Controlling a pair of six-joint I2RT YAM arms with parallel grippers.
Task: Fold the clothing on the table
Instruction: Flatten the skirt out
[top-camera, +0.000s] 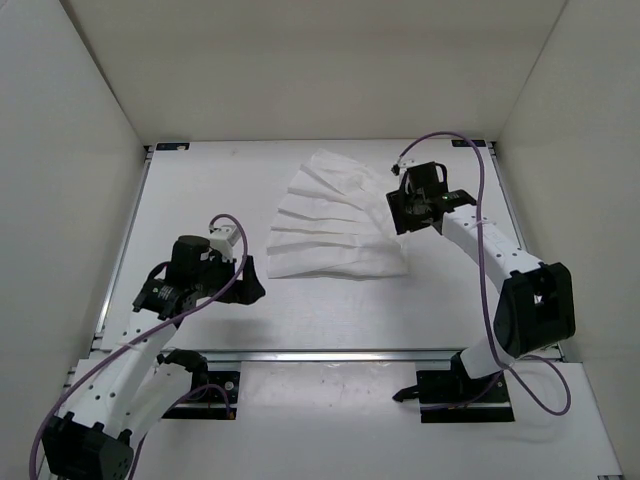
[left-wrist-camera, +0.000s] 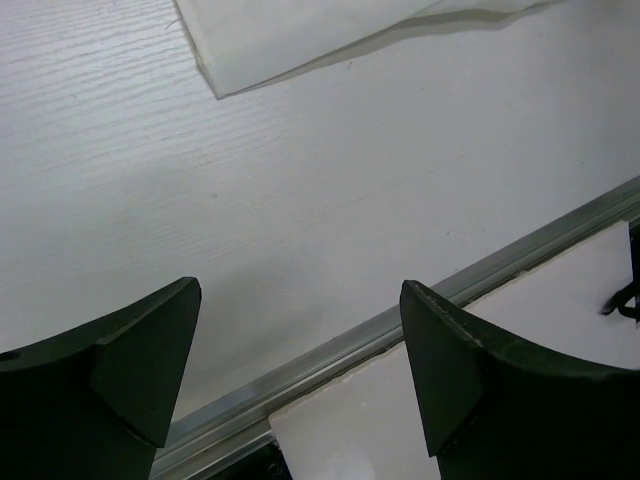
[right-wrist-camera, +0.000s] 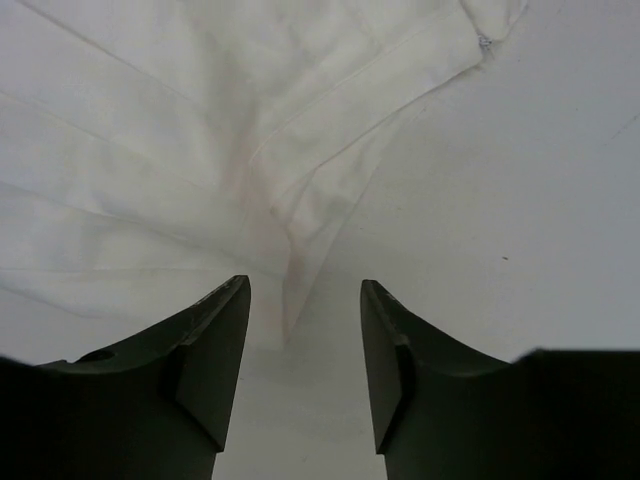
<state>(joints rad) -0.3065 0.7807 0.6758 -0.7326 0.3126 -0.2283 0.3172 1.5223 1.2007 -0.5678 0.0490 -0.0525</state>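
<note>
White table (top-camera: 200, 180), one. Two grippers. Left gripper (top-camera: 250, 280) nearest: fingers wide, empty, just left of clothing's near corner. One clothing (top-camera: 335, 225), centre-right of table — pleats run left–right, flared edge left, narrow end right. Right gripper (top-camera: 400, 212) farther: half-spread over narrow end, nothing clamped.

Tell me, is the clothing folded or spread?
Spread: the clothing lies fanned out on the table, pleats showing.

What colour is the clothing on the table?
The clothing is white with fan-like creases, best seen from the top camera.
</note>
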